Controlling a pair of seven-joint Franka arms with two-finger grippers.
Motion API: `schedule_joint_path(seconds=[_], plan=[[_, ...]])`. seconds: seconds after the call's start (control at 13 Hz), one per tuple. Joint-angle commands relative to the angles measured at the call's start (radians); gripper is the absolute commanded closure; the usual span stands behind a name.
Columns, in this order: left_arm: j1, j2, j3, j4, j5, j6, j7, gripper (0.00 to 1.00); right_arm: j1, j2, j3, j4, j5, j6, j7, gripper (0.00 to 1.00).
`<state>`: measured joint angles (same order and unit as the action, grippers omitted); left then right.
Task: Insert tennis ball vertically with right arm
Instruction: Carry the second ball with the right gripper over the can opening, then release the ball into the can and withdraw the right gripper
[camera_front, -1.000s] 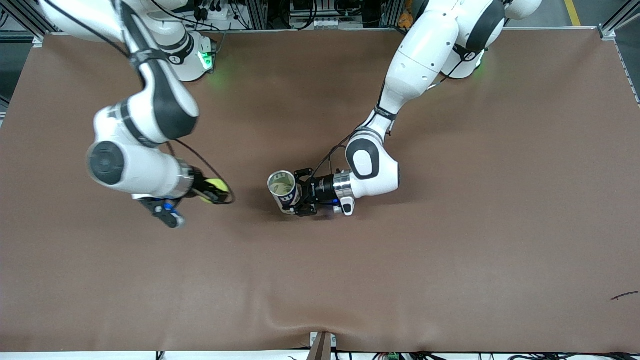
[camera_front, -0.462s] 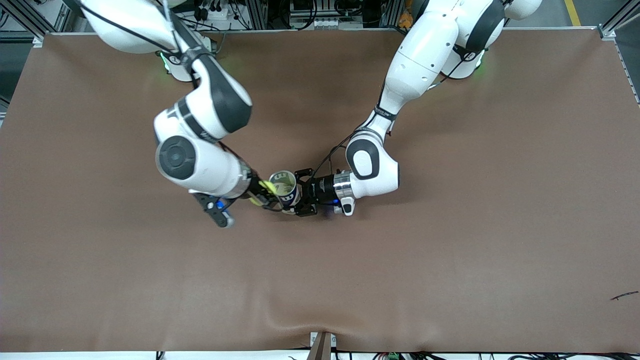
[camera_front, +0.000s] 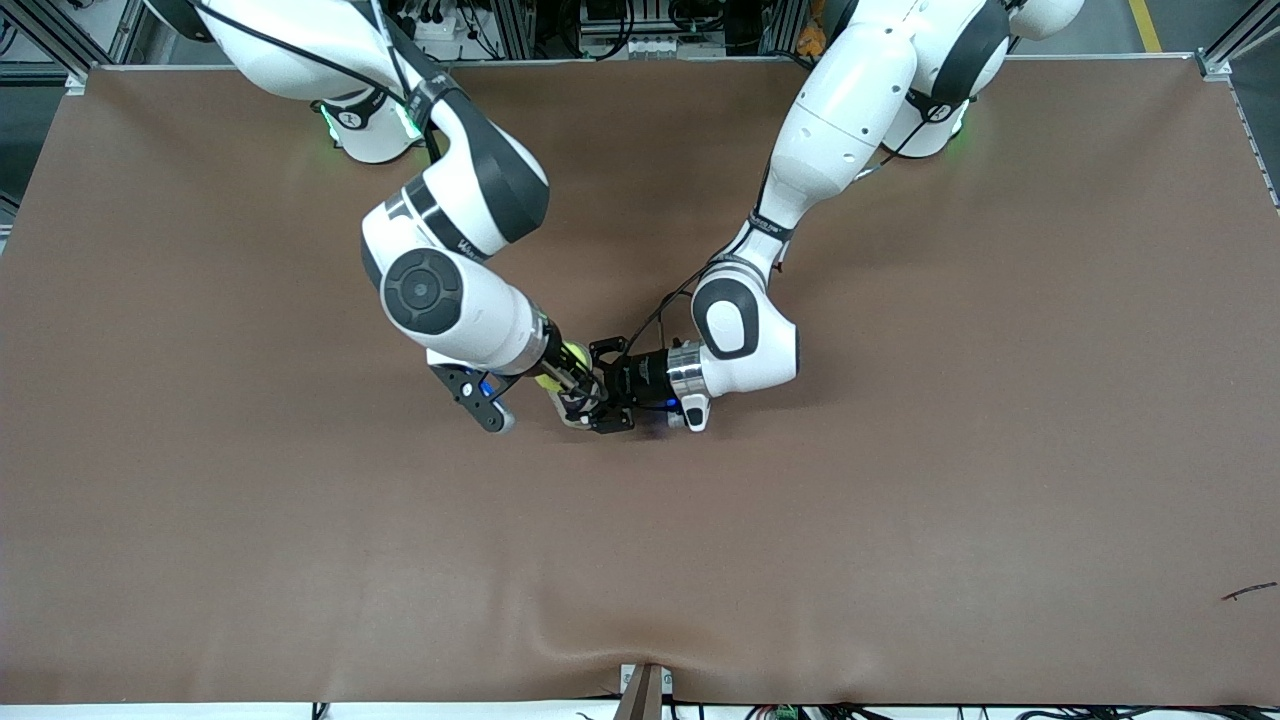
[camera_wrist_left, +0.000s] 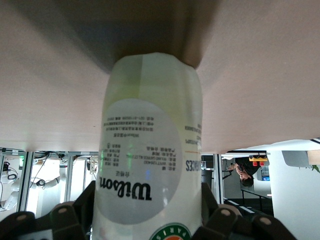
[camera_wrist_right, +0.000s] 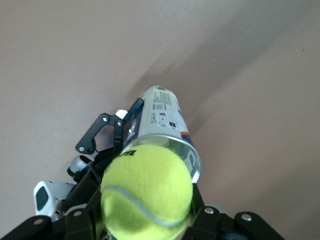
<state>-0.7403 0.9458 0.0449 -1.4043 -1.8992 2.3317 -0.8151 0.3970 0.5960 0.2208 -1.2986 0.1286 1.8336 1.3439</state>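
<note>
One tennis ball (camera_wrist_right: 147, 191) is clamped in the right gripper (camera_front: 570, 377), directly over the mouth of one upright can (camera_wrist_left: 150, 165). The can is gripped around its body by the left gripper (camera_front: 600, 398), mid-table (camera_front: 900, 500). Since a second ago, the right arm has been swung in from its own end of the table; the can is unmoved.

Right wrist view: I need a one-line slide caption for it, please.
Right gripper holds a tennis ball over the open can steadied by the left gripper.
</note>
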Motion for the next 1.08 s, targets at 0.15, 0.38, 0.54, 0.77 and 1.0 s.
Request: schedule_joint_path(seconds=[0.15,0.38,0.54,0.77,1.0], plan=[[-0.010,0.008,0.003,0.010,-0.026,0.015,0.020,0.16,0.020,0.019,-0.014,0.004,-0.020,-0.016,0.037,0.37],[-0.010,0.007,0.003,0.010,-0.023,0.015,0.020,0.16,0.022,0.025,-0.014,0.004,-0.021,-0.016,0.037,0.00],[-0.010,0.008,0.003,0.011,-0.026,0.015,0.019,0.16,0.014,0.024,-0.014,0.008,-0.020,-0.016,0.035,0.00],[-0.010,0.007,0.003,0.010,-0.020,0.015,0.019,0.13,-0.006,0.011,-0.017,0.015,-0.023,-0.020,0.017,0.00],[-0.008,0.005,0.006,0.011,-0.014,0.015,0.011,0.00,-0.098,-0.025,-0.014,0.007,-0.029,-0.069,-0.203,0.00]])
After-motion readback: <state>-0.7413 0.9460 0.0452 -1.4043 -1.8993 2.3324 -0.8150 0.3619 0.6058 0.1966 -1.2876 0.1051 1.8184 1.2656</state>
